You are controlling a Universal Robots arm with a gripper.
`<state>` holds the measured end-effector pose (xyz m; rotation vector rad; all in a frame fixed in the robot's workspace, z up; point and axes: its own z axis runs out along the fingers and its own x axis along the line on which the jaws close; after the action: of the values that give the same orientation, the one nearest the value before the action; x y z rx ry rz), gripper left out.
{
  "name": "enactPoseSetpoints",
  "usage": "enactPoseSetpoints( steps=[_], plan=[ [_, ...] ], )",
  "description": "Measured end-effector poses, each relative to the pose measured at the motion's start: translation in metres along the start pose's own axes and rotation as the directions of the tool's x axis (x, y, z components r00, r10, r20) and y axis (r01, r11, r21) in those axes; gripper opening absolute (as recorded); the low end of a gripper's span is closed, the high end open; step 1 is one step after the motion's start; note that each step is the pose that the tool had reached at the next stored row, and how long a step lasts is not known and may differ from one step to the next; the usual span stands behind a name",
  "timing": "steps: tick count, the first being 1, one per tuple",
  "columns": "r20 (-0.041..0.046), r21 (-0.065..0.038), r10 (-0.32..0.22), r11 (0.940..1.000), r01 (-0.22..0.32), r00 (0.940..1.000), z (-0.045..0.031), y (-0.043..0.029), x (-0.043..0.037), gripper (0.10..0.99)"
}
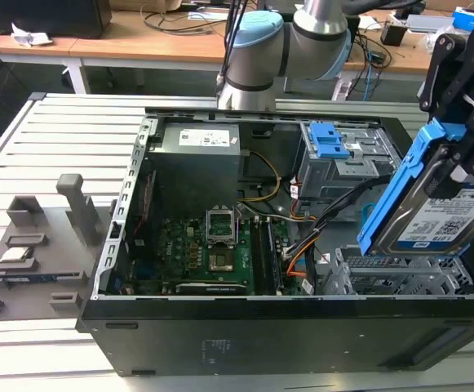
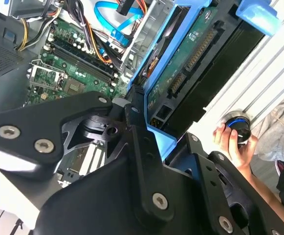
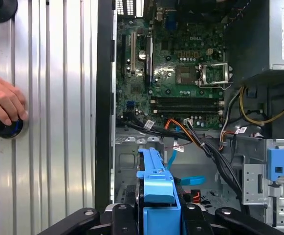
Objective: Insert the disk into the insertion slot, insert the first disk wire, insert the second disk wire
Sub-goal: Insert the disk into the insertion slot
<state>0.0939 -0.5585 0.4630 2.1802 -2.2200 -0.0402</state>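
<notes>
The disk (image 1: 436,216), a silver drive with a white label in a bright blue carrier, hangs tilted at the exterior view's right. My gripper (image 1: 458,143) is shut on its upper end. Its lower edge sits just above the insertion slot (image 1: 400,276), a silver perforated cage in the front right corner of the open computer case. In the second wrist view the disk's green circuit side (image 2: 193,54) shows between my black fingers (image 2: 139,132). The blue carrier (image 3: 156,183) points at the case floor in the first wrist view. Loose orange and black wires (image 1: 302,245) lie beside the slot.
A grey cage with blue latch tabs (image 1: 334,151) stands behind the slot. The motherboard (image 1: 212,249) and power supply (image 1: 196,159) fill the case's left. A person's hand (image 3: 2,103) rests on a black knob (image 3: 4,128) on the slatted metal table (image 3: 58,98). Grey fixtures (image 1: 33,253) sit left.
</notes>
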Motion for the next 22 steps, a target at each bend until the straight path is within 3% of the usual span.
enactPoseSetpoints(
  steps=[1, 22],
  plan=[
    [0.0000, 0.000, 0.000, 1.0000, 0.000, 1.0000, 0.0047, 0.0002, -0.0010, 0.369],
    [-0.0003, 0.000, -0.005, 1.0000, 0.005, 1.0000, 0.0284, 0.0010, -0.0066, 0.369]
  ],
)
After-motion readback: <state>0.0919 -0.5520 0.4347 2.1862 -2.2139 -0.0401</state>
